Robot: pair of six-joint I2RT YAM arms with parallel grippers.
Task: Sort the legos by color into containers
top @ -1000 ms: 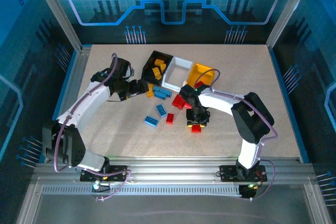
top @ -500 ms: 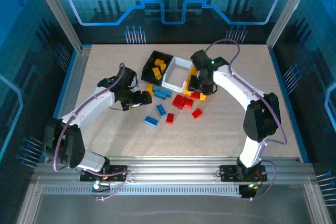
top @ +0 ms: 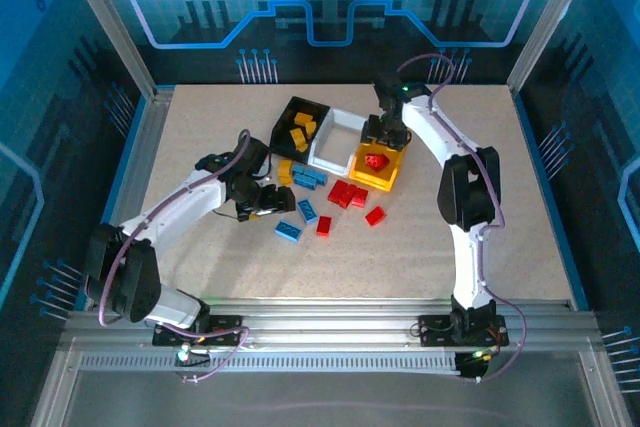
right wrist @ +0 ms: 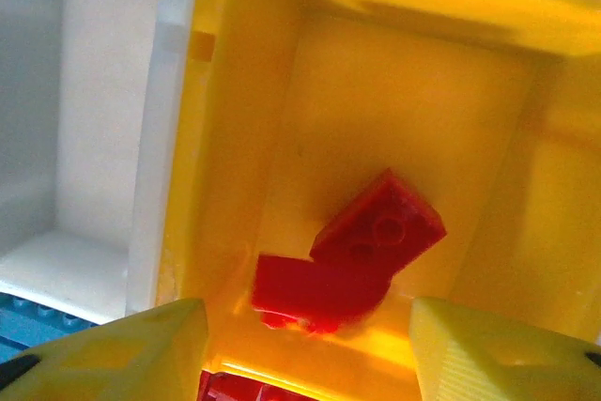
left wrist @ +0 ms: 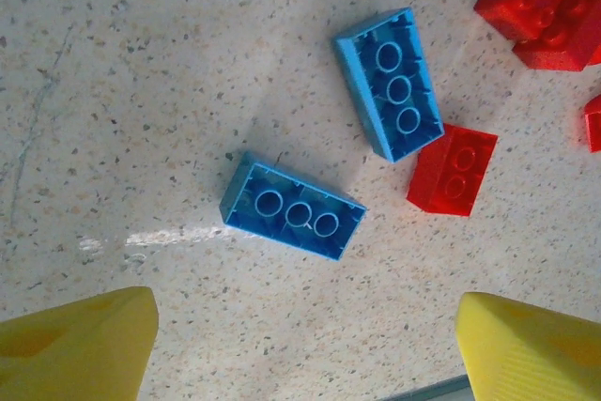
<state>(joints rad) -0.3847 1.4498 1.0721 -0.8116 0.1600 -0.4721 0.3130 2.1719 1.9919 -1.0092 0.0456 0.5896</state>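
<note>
**Top external view.** The desk [top: 500, 227] is a beige speckled board, dry and marked by a thin dark line where bare. It sits inside an enclosure of blue-lit panels [top: 330, 7] on aluminium posts [top: 105, 17]. At mid-rear stand the black bin [top: 283, 117], the white bin [top: 322, 154] and the yellow bin [top: 375, 184], side by side. Yellow legos [top: 300, 132] lie in the black bin. Loose blue legos [top: 288, 231] and loose red legos [top: 345, 193] are scattered on the desk in front of the bins. The left fingers [top: 278, 200] hang near the blue ones. The right fingers [top: 383, 139] are over the yellow bin.

**Left wrist view.** The left fingers stand wide apart above bare desk and hold nothing. Two blue legos lie studs-down ahead, with a red one touching the farther.

**Right wrist view.** The right fingers are parted and hold nothing. Below them two red legos [right wrist: 376, 227] rest on the yellow bin's floor, one leaning on the other. The white bin's wall touches the yellow bin's wall.
</note>
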